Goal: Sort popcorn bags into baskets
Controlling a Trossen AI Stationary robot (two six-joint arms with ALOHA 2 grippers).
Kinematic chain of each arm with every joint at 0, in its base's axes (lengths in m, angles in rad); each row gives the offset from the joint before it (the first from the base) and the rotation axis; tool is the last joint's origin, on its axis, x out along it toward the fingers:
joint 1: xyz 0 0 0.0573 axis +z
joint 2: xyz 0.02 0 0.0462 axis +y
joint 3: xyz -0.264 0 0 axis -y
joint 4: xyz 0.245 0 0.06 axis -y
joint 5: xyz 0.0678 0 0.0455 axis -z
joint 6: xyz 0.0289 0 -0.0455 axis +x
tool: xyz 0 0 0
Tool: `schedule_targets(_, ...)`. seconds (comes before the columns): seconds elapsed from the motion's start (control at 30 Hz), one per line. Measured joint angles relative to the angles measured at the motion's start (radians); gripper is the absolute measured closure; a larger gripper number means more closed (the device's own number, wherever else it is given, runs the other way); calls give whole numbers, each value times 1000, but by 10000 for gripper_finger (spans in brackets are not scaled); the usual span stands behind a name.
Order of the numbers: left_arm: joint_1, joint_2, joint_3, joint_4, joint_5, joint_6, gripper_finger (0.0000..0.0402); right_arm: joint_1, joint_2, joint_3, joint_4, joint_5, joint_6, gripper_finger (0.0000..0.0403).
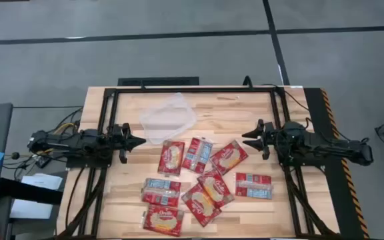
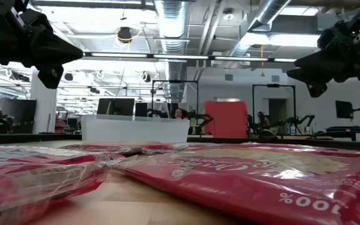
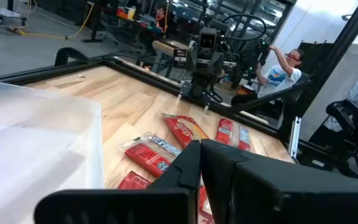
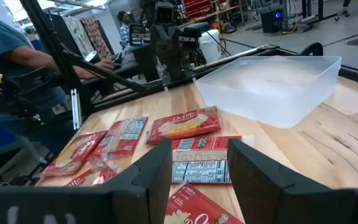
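Glossy flat red popcorn bags [image 1: 202,180] scattered at table centre toward 6 o'clock; "100%" legible on nearest. Clear rounded plastic tray [image 1: 169,118] at 12 o'clock, empty. Left gripper [image 1: 137,141] at 9 o'clock nearly closed, right gripper [image 1: 249,137] at 3 o'clock parted, both holding nothing.

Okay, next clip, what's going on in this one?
Nothing is being handled. Eight red popcorn bags lie loose on the wooden table; the clear tray holds none. The left hand and the right hand hover at opposite sides, facing each other, empty; the right is open.
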Motion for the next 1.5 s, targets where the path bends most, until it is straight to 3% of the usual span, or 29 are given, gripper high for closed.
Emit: schedule_targets(1.5, 0, 0, 0, 0, 0, 0, 401, 0, 0, 0, 0, 0, 0, 216)
